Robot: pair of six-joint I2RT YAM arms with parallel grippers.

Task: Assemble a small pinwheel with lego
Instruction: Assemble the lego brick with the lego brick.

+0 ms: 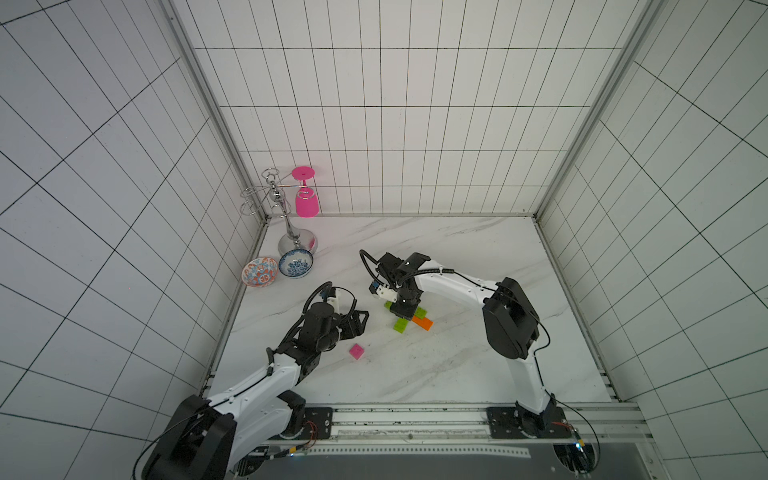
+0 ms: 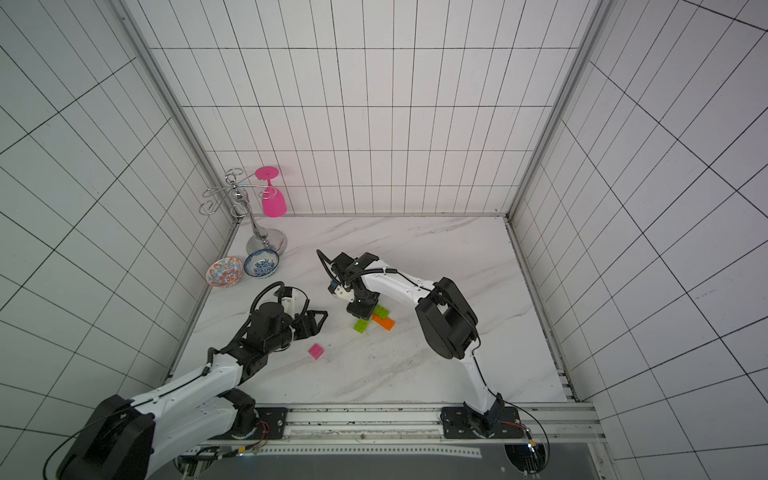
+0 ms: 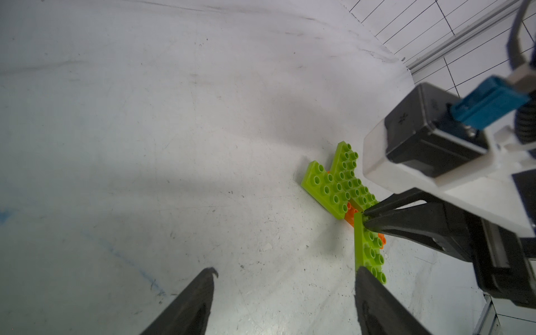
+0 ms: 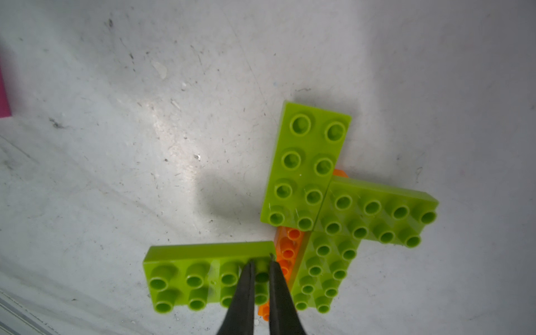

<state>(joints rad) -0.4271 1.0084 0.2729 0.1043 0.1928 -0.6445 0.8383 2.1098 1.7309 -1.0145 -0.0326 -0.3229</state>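
Where both top views look down, the half-built pinwheel [image 1: 402, 325] [image 2: 360, 326] lies just right of centre on the marble worktop [image 1: 457, 365], lime-green bricks over an orange bar. The right tool [image 1: 404, 312] stands on it, clenched. Just left, the left tool [image 1: 360, 322] hovers released and empty, the loose pink brick [image 1: 356, 351] below it.

In the left wrist view the left tool [image 3: 285, 271] gapes at the bottom, and the pinwheel [image 3: 339, 185] sits right of centre.

In the right wrist view the right tool's fingertips [image 4: 246, 278] rest on the lower-left green brick [image 4: 203, 275]. The pink brick [image 4: 3, 92] peeks in at the left edge.
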